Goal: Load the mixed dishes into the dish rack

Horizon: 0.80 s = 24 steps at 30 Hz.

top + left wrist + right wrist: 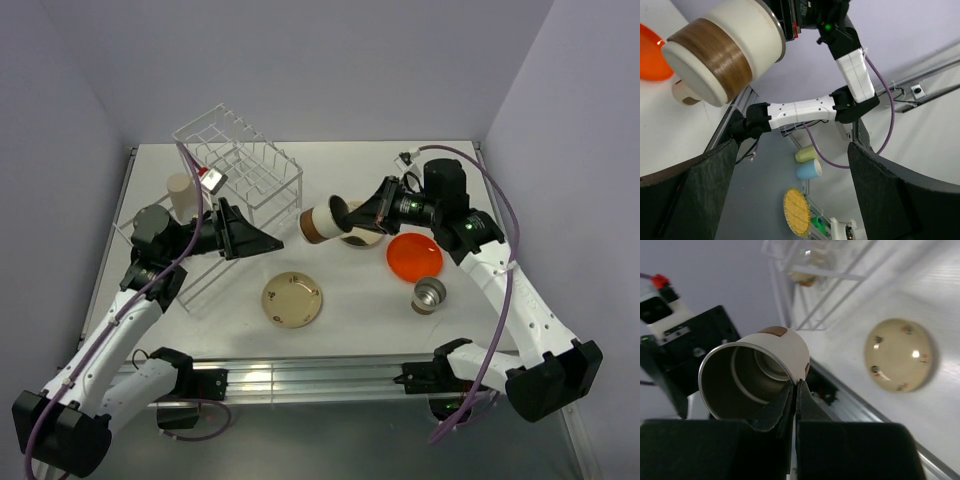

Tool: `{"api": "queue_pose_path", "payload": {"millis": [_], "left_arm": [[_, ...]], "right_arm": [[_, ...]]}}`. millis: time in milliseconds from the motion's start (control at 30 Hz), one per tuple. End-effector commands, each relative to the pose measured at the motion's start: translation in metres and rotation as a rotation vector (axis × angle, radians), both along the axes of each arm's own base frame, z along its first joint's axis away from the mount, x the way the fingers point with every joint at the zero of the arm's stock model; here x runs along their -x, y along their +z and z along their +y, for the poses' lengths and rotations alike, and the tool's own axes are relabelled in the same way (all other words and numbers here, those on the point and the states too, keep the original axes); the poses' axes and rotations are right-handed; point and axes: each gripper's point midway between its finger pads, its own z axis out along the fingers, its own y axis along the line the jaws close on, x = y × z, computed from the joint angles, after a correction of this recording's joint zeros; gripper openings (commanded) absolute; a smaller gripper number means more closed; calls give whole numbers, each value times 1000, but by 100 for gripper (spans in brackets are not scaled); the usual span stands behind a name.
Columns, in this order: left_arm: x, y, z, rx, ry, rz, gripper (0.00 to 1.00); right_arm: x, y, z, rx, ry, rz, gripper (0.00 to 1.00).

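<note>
My right gripper (347,214) is shut on the rim of a cream cup with a brown band (320,223) and holds it on its side above the table, base pointing left. The right wrist view shows its mouth (747,382) with the fingers pinching the rim. My left gripper (255,236) is open and empty, just left of the cup's base (722,50). The white wire dish rack (243,163) stands at the back left. A tall beige cup (183,195) stands in its low section. A cream plate with brown motifs (292,299), an orange plate (414,255) and a metal cup (430,294) lie on the table.
The rack's low tray section (195,275) lies under my left arm. A cream dish (362,238) sits partly hidden under the right gripper. The cream plate also shows in the right wrist view (899,354), and the orange plate in the left wrist view (650,52).
</note>
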Motion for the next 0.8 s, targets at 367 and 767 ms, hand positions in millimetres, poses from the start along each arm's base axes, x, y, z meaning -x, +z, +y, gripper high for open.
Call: {"api": "queue_pose_path", "payload": {"millis": [367,767], "left_arm": [[0,30,-34,66,-50,-111,99],[6,57,-30,98,-36,-189,99]], "right_arm": [[53,90,49,-315,270,-55,0],[73,95,62,-372,324,-46,0]]}}
